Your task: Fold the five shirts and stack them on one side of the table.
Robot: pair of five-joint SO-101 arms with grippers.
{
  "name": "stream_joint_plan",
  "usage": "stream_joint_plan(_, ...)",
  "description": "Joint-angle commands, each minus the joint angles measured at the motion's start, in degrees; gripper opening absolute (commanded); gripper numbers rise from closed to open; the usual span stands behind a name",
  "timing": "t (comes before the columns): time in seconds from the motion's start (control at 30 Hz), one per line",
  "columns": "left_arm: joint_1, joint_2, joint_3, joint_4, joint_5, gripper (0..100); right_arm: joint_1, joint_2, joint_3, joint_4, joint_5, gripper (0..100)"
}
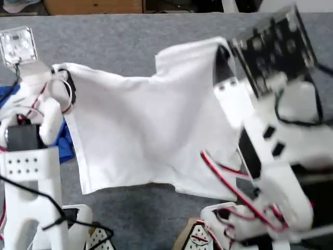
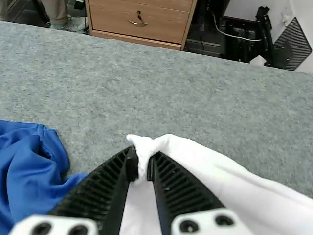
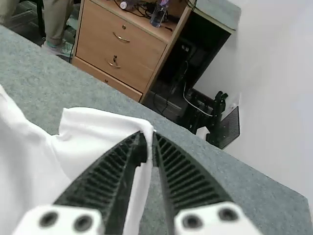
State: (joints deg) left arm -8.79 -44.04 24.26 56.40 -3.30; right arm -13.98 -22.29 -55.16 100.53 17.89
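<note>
Left hand (image 2: pixel 141 159) and right hand (image 3: pixel 149 142) pinch white shirt (image 1: pixel 145 130) corners.

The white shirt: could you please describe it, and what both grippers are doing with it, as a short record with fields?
Garment: white shirt, spread between the two arms over the grey table
Left side: left gripper shut on a bunched corner of it
Right side: right gripper shut on another edge of it
Nearby: blue shirt, crumpled on the table beside the left arm
</note>
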Motion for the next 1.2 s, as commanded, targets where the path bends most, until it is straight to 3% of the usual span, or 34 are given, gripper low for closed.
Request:
stream_joint_plan(0.0,0.5,-4.0,2.6,-3.4,0.4,2,0.9,-3.7,7.4,-5.3,0.5,0.4)
stream_joint_plan(0.17,0.5,-4.1,9.0,-16.1,0.2,2,1.0,-3.8,16.5,-17.1,0.5,0.4)
stream_joint_plan(0.27,0.3,-4.6,8.4,-19.3,0.2,2,1.0,-3.8,16.0,-22.2,0.5,0.4)
stream_joint_plan(0.6,0.3,-4.6,-1.3,-19.6,0.2,2,1.1,-3.7,4.6,-29.5,8.2,0.4)
stream_joint_plan(0.93,0.3,-4.1,0.9,-15.6,0.1,2,1.1,-3.5,5.9,-24.6,11.8,0.4)
stream_joint_plan(1.17,0.6,-3.5,14.9,-31.4,0.4,2,5.1,0.0,19.1,-30.7,6.4,0.4)
